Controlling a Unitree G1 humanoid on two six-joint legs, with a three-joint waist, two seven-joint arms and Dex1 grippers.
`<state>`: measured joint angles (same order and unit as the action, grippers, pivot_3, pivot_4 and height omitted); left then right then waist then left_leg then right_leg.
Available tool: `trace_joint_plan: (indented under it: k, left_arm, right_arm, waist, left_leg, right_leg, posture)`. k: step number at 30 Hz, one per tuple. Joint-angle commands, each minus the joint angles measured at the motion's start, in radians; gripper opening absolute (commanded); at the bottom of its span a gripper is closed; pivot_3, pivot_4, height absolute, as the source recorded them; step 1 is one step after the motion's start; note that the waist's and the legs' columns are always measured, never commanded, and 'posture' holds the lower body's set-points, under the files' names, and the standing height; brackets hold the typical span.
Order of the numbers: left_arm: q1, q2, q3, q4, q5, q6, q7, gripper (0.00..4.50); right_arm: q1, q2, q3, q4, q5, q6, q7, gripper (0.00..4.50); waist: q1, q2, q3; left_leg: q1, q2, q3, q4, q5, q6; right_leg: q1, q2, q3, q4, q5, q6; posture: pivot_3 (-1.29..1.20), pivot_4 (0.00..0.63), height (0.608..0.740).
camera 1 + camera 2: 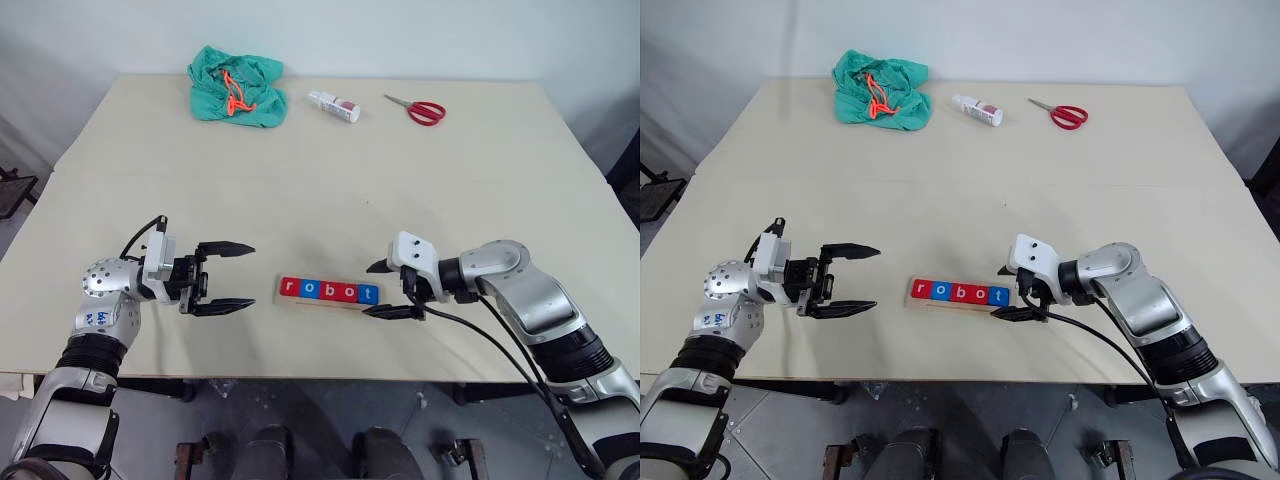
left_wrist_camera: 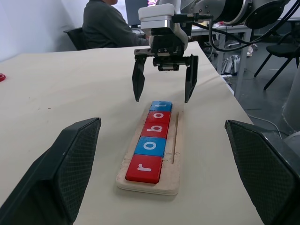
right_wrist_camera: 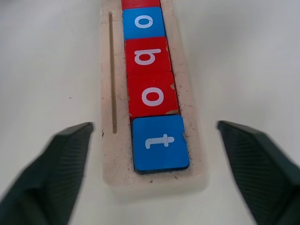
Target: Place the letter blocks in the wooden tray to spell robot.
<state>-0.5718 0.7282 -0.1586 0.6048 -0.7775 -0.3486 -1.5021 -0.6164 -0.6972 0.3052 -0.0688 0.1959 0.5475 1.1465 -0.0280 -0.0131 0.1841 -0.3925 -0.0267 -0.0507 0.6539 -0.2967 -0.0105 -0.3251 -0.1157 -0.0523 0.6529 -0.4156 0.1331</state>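
Observation:
Five letter blocks (image 1: 329, 291) lie in a row in the wooden tray (image 1: 318, 304) near the table's front edge, reading r, o, b, o, t. The r (image 2: 143, 168), b (image 2: 155, 128) and second o (image 3: 152, 96) are red. The first o (image 2: 150, 145) and the t (image 3: 159, 142) are blue. My right gripper (image 1: 368, 290) is open, its fingers on either side of the tray's t end, touching no block. To the left of the tray's r end, my left gripper (image 1: 250, 274) is open, empty, and pointing level at the tray.
At the table's far side lie a green cloth bag (image 1: 237, 88), a small white bottle (image 1: 333, 105) and red-handled scissors (image 1: 420, 109). A seated person (image 2: 105, 23) shows beyond the table in the left wrist view.

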Motion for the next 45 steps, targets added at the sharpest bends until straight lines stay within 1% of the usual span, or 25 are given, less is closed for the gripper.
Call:
trace_joint_plan:
  k: [1, 3, 5, 9, 12, 15, 17, 19, 20, 21, 23, 26, 27, 30, 34, 35, 38, 41, 44, 45]
  left_arm:
    - [-0.008, 0.002, 0.022, -0.007, 0.004, -0.006, -0.112, 4.50]
    - [-0.007, -0.004, 0.024, -0.006, 0.008, -0.007, -0.112, 4.50]
    - [-0.009, -0.010, 0.027, 0.001, 0.017, -0.011, -0.112, 4.50]
    - [-0.022, -0.026, 0.040, 0.032, 0.050, -0.016, -0.112, 4.50]
    - [-0.036, -0.043, 0.059, 0.059, 0.082, -0.025, -0.112, 4.50]
    - [-0.044, -0.064, 0.085, 0.066, 0.106, -0.027, -0.112, 4.50]
    - [-0.048, -0.074, 0.097, 0.069, 0.123, -0.023, -0.112, 4.50]
    - [-0.046, -0.082, 0.111, 0.059, 0.133, -0.012, -0.112, 4.50]
    - [-0.045, -0.084, 0.116, 0.055, 0.137, -0.009, -0.112, 4.50]
    - [-0.041, -0.085, 0.123, 0.050, 0.140, -0.005, -0.112, 4.50]
    - [-0.032, -0.082, 0.135, 0.039, 0.149, 0.006, -0.100, 4.50]
    - [-0.019, -0.078, 0.151, 0.023, 0.171, 0.023, -0.075, 4.50]
    - [-0.015, -0.077, 0.155, 0.019, 0.182, 0.033, -0.056, 4.50]
    - [-0.011, -0.088, 0.177, 0.003, 0.200, 0.031, -0.030, 4.50]
    - [-0.025, -0.095, 0.195, -0.032, 0.265, 0.096, 0.127, 4.50]
    - [-0.024, -0.095, 0.199, -0.039, 0.277, 0.097, 0.142, 4.50]
    - [-0.010, -0.093, 0.223, -0.087, 0.265, 0.133, 0.143, 4.50]
    - [0.017, -0.061, 0.254, -0.137, 0.268, 0.169, 0.162, 4.50]
    - [0.043, -0.033, 0.281, -0.161, 0.270, 0.197, 0.167, 4.50]
    - [0.050, -0.022, 0.295, -0.163, 0.270, 0.199, 0.170, 4.50]
  right_arm:
    - [0.010, -0.029, -0.060, -0.069, 0.032, 0.024, 0.001, 4.46]
    - [0.041, -0.086, -0.107, -0.113, 0.065, 0.058, 0.026, 4.46]
    - [0.066, -0.115, -0.146, -0.127, 0.080, 0.070, 0.017, 4.46]
    - [0.115, -0.143, -0.230, -0.090, 0.080, -0.008, -0.002, 4.46]
    - [0.142, -0.146, -0.285, -0.070, 0.097, -0.063, 0.004, 3.88]
    - [0.150, -0.149, -0.288, -0.051, 0.094, -0.072, 0.009, 2.90]
    - [0.143, -0.144, -0.276, -0.056, 0.101, -0.062, 0.020, 2.17]
    - [0.139, -0.147, -0.252, -0.068, 0.086, -0.041, 0.017, 1.53]
    - [0.138, -0.151, -0.242, -0.070, 0.077, -0.034, 0.016, 1.53]
    - [0.147, -0.159, -0.237, -0.075, 0.076, -0.029, 0.023, 1.61]
    - [0.166, -0.174, -0.242, -0.091, 0.093, -0.015, 0.038, 2.01]
    - [0.173, -0.177, -0.254, -0.108, 0.115, -0.010, 0.047, 3.06]
    - [0.174, -0.178, -0.255, -0.111, 0.122, -0.010, 0.053, 3.34]
    - [0.173, -0.183, -0.251, -0.115, 0.131, -0.019, 0.069, 4.42]
    - [0.163, -0.177, -0.248, -0.090, 0.147, -0.040, 0.103, 4.47]
    - [0.164, -0.177, -0.254, -0.083, 0.153, -0.045, 0.111, 4.47]
    - [0.179, -0.186, -0.279, -0.063, 0.173, -0.081, 0.144, 4.47]
    - [0.213, -0.209, -0.340, -0.028, 0.219, -0.117, 0.198, 4.47]
    - [0.235, -0.231, -0.374, 0.014, 0.236, -0.147, 0.234, 4.47]
    - [0.239, -0.232, -0.390, 0.047, 0.236, -0.187, 0.249, 4.47]
  waist:
    - [0.000, 0.000, 0.000]
    - [0.002, 0.000, 0.000]
    - [0.006, 0.000, 0.000]
    - [0.004, 0.000, 0.000]
    - [0.002, 0.000, 0.000]
    - [0.000, 0.000, 0.000]
    - [0.000, 0.000, 0.000]
    - [0.001, 0.000, 0.000]
    - [0.001, 0.000, 0.000]
    - [0.001, 0.000, 0.000]
    - [0.002, 0.000, 0.000]
    - [0.002, 0.000, 0.000]
    - [0.003, 0.000, 0.000]
    - [0.002, 0.000, 0.000]
    - [0.003, 0.000, 0.000]
    - [0.003, 0.000, 0.000]
    - [0.003, 0.000, 0.000]
    - [0.005, 0.000, 0.000]
    - [0.004, 0.000, 0.000]
    - [0.003, 0.000, 0.000]
  left_leg:
    - [0.000, 0.000, 0.000, 0.000, 0.000, 0.000]
    - [0.000, 0.000, 0.000, 0.000, 0.000, 0.000]
    - [0.000, -0.001, -0.001, 0.000, 0.000, 0.000]
    - [0.000, -0.001, 0.000, 0.000, 0.000, 0.000]
    - [0.000, -0.001, 0.000, 0.000, 0.000, 0.000]
    - [0.000, 0.000, 0.001, 0.000, 0.000, 0.000]
    - [0.000, 0.000, 0.002, 0.000, 0.000, 0.000]
    - [0.000, 0.000, 0.002, 0.000, 0.000, 0.000]
    - [0.000, 0.000, 0.002, 0.000, 0.000, 0.000]
    - [0.000, 0.000, 0.002, 0.000, 0.000, 0.000]
    - [0.000, 0.000, 0.002, 0.000, 0.000, 0.000]
    - [0.000, 0.000, 0.002, 0.000, 0.000, 0.000]
    - [0.000, 0.000, 0.002, 0.000, 0.000, 0.000]
    - [0.000, 0.000, 0.002, 0.000, 0.000, 0.000]
    - [0.000, 0.000, 0.002, 0.000, 0.000, 0.000]
    - [0.000, 0.000, 0.002, 0.000, 0.000, 0.000]
    - [0.000, 0.000, 0.002, 0.000, 0.000, 0.000]
    - [0.000, 0.000, 0.002, 0.000, 0.000, 0.000]
    - [0.000, 0.000, 0.002, -0.001, 0.000, 0.000]
    - [0.000, 0.000, 0.002, -0.001, 0.000, 0.000]
  right_leg:
    - [0.000, 0.000, 0.000, 0.000, 0.000, 0.000]
    - [0.000, 0.000, 0.000, 0.000, 0.000, 0.000]
    - [0.000, 0.000, 0.000, 0.000, 0.000, 0.000]
    - [0.001, 0.000, 0.000, -0.001, 0.000, 0.000]
    - [0.001, 0.000, 0.000, -0.001, 0.000, 0.000]
    - [0.000, 0.000, 0.000, -0.001, 0.000, 0.000]
    - [0.000, 0.000, 0.000, -0.001, 0.000, 0.000]
    - [0.000, 0.000, 0.000, -0.001, 0.000, 0.000]
    - [0.000, 0.000, 0.000, -0.001, 0.000, 0.000]
    - [0.000, 0.000, 0.000, -0.001, 0.000, 0.000]
    - [0.000, 0.000, 0.000, -0.001, 0.000, 0.000]
    - [0.000, 0.000, 0.000, -0.001, 0.000, 0.000]
    - [0.000, 0.000, 0.000, -0.001, 0.000, 0.000]
    - [0.000, 0.000, 0.000, -0.001, 0.000, 0.000]
    - [0.001, 0.000, 0.000, -0.001, 0.000, 0.000]
    - [0.001, 0.000, 0.000, -0.001, 0.000, 0.000]
    - [0.001, 0.000, 0.000, -0.001, 0.000, 0.000]
    - [0.001, 0.000, 0.000, -0.001, 0.000, 0.000]
    - [0.001, 0.000, 0.000, -0.002, 0.000, 0.000]
    - [0.001, 0.000, 0.000, -0.003, 0.000, 0.000]
  posture:
    - [0.00, 0.150, 0.740]
    - [0.00, 0.150, 0.740]
    - [0.00, 0.150, 0.740]
    - [0.00, 0.150, 0.740]
    - [0.00, 0.150, 0.740]
    - [0.00, 0.150, 0.740]
    - [0.00, 0.150, 0.740]
    - [0.00, 0.150, 0.740]
    - [0.00, 0.150, 0.740]
    - [0.00, 0.150, 0.740]
    - [0.00, 0.150, 0.740]
    - [0.00, 0.150, 0.740]
    - [0.00, 0.150, 0.740]
    - [0.00, 0.150, 0.740]
    - [0.00, 0.150, 0.740]
    - [0.00, 0.150, 0.740]
    - [0.00, 0.150, 0.740]
    - [0.00, 0.150, 0.740]
    - [0.00, 0.150, 0.740]
    - [0.00, 0.150, 0.740]
